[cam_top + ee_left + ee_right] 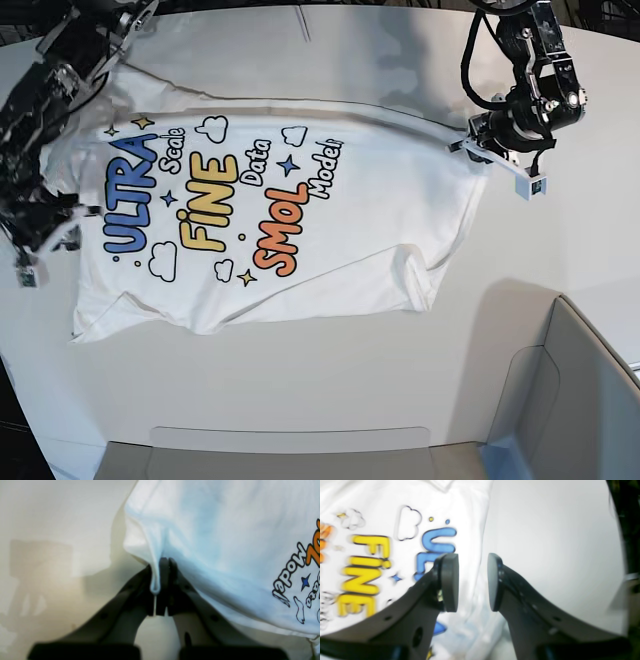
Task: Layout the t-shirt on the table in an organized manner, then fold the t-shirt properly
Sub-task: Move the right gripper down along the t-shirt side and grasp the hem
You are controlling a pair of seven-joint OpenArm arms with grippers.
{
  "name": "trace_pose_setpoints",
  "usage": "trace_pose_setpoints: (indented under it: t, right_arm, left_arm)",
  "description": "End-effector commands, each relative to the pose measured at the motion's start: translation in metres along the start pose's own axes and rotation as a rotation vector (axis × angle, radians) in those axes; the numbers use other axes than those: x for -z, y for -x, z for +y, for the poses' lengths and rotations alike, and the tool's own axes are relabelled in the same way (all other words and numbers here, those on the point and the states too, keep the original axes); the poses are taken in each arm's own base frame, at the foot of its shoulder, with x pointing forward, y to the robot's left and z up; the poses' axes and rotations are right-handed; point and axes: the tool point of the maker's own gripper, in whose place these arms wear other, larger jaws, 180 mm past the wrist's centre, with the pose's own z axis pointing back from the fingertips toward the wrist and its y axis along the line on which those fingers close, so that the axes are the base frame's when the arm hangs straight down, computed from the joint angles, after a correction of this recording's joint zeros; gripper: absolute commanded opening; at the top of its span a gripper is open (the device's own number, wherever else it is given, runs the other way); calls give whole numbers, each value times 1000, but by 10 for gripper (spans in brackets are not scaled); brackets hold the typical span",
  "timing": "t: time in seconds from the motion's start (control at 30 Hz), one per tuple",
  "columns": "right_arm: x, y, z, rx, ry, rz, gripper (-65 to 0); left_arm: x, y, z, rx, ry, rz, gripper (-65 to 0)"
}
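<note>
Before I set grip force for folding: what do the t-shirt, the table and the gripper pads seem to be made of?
T-shirt: soft, thin knit cloth, probably cotton; it drapes and puckers where the left gripper pinches it, print flat and matte.
Table: smooth, hard white surface, maybe laminate; faint sheen and soft shadows.
Right gripper pads: dark, matte, rubber or plastic; too blurred to say.
</note>
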Motion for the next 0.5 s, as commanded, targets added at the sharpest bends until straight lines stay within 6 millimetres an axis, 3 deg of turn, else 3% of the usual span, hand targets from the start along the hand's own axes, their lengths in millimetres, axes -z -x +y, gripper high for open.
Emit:
trace_pose_setpoints:
  t: [0.0,0.1,0.17,0.47]
  right_arm:
    - [10,-9,2,-80,2,29,-454]
    - [50,-1,19,-173,-56,180,-454]
    - [66,5,22,-159,-85,244,-454]
    - [94,6,60,-100,-214,311,-454]
  left_arm:
    - [-5,-8,0,10,-3,-22,-650]
    - [-5,-8,1,11,-4,-22,-650]
    - [-5,-8,1,10,-4,-22,-650]
    - [-5,-6,3,7,-10,-19,-650]
